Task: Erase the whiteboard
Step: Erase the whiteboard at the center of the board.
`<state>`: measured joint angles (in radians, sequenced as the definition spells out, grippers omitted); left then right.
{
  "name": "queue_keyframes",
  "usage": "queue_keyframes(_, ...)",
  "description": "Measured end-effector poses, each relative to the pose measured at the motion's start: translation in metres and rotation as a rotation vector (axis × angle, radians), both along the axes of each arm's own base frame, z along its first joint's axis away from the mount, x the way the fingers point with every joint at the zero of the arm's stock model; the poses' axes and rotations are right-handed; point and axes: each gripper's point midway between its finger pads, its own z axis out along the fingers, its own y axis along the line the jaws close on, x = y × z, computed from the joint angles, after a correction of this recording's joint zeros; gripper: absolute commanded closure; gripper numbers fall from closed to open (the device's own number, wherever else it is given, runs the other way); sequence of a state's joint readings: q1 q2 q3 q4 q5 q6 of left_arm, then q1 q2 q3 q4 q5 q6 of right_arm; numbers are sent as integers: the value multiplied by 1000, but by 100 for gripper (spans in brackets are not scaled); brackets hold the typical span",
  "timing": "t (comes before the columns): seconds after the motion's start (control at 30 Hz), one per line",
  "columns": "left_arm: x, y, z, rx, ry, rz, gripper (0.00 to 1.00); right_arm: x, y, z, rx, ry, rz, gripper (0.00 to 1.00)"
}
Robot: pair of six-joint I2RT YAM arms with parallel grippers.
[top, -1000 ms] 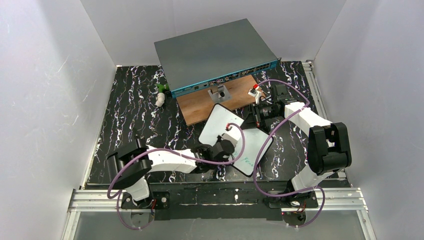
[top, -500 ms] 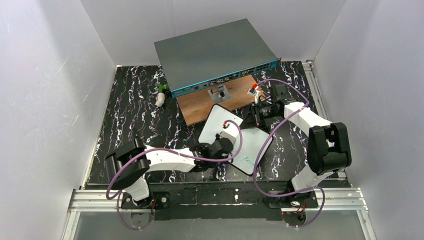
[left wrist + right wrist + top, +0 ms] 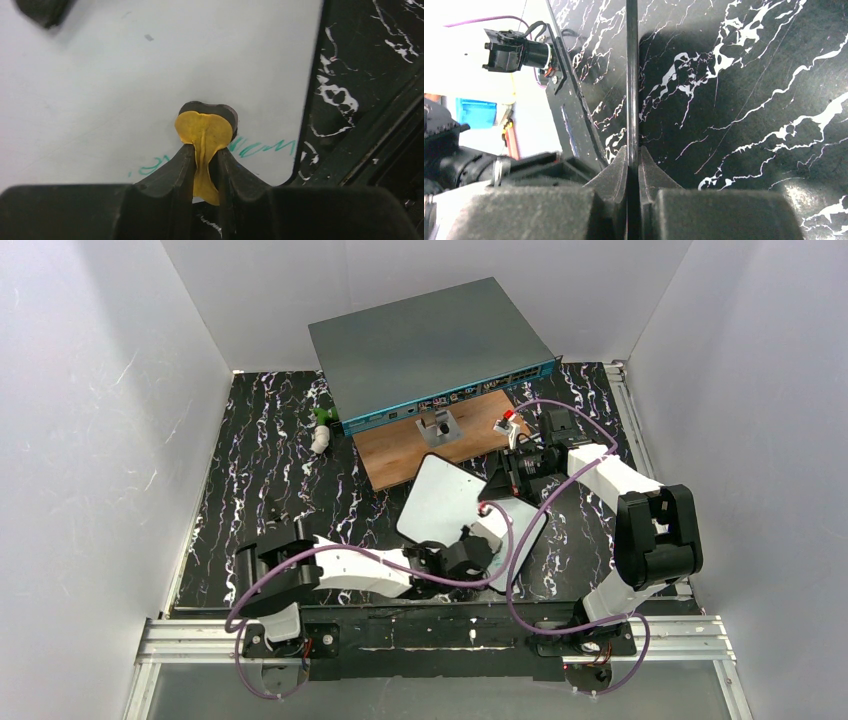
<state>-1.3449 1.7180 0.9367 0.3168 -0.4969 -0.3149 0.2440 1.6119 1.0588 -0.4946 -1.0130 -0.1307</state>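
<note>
Black, white-veined marbled tabletop (image 3: 270, 460), enclosed by white walls. Small white rectangular whiteboard (image 3: 440, 502) with thin dark rim sits near centre, just in front of a brown wooden board (image 3: 400, 455). Left jaws narrow, pinching a soft yellow pad (image 3: 204, 131) pressed on the whiteboard beside green handwriting (image 3: 260, 148). Right jaws closed on the whiteboard's far edge.

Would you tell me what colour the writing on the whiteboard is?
Green; the writing shows best in the left wrist view.

The green scrawl (image 3: 262, 147) on the whiteboard (image 3: 125, 75) is too loose to read; no other lettering is legible.
</note>
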Motion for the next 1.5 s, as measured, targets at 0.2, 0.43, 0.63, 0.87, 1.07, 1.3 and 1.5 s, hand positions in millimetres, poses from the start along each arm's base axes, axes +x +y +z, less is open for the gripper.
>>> queue_keyframes(0.2,24,42,-1,-37,42,87,100,-1,2,0,2,-5,6,99)
queue_keyframes(0.43,33,69,0,-35,32,141,100,-6,3,0,0,5,22,99)
queue_keyframes(0.63,31,94,9,-81,11,174,100,-19,5,0,2,47,51,99)
queue_keyframes(0.87,29,100,27,-178,26,212,100,-23,5,0,2,50,66,99)
queue_keyframes(1.07,14,93,22,-247,60,252,100,-23,4,-1,-2,50,64,99)
queue_keyframes(1.3,8,107,-7,-315,123,383,100,-22,4,3,-3,31,56,99)
queue_keyframes(1.5,10,99,-22,-330,133,455,100,-18,4,1,-14,20,46,99)
